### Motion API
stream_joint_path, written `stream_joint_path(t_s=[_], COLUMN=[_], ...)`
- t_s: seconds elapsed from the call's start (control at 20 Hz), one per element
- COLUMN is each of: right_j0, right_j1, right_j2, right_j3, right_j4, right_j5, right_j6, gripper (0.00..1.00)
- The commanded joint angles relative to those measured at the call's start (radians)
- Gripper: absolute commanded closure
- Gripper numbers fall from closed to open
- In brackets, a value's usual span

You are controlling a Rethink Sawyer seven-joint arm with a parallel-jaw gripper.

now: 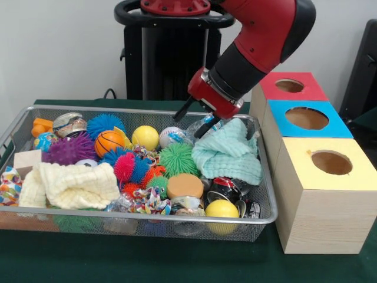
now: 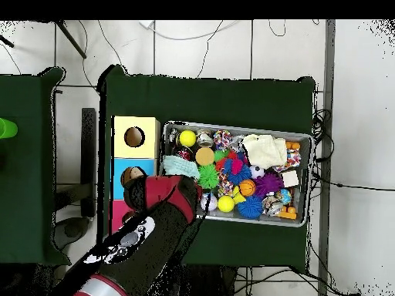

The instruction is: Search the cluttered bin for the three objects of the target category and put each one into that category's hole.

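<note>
Yellow ball [image 1: 221, 209] sits at the bin's [image 1: 147, 220] front; my fingers [image 1: 195, 119] hang apart, empty, over the back rim — sorting all ahead, I'd judge.

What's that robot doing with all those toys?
The red arm's gripper hangs open over the far end of a wire bin, just above a mint cloth. It holds nothing. The bin is piled with spiky balls, smooth balls, cloths and cans. Beside it stand three boxes, each with a round hole on top: red, blue and yellow. Nothing shows in the holes.
</note>
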Motion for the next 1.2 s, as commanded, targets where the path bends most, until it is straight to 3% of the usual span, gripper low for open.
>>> stream_joint_path(t_s=[0.05, 0.2, 0.5, 0.75, 1.2], right_j0=[-0.095, -0.112, -0.146, -0.148, -0.09], right_j1=[-0.037, -0.044, -0.01, 0.011, 0.078], right_j2=[0.118, 0.115, 0.11, 0.102, 0.064], right_j3=[-0.133, -0.164, -0.305, -0.354, -0.398], right_j4=[0.056, 0.047, 0.048, 0.034, 0.016], right_j5=[0.188, 0.231, 0.405, 0.441, 0.432], right_j6=[0.097, 0.094, 0.113, 0.134, 0.225], gripper=[0.0, 0.0, 0.0, 0.0, 0.0])
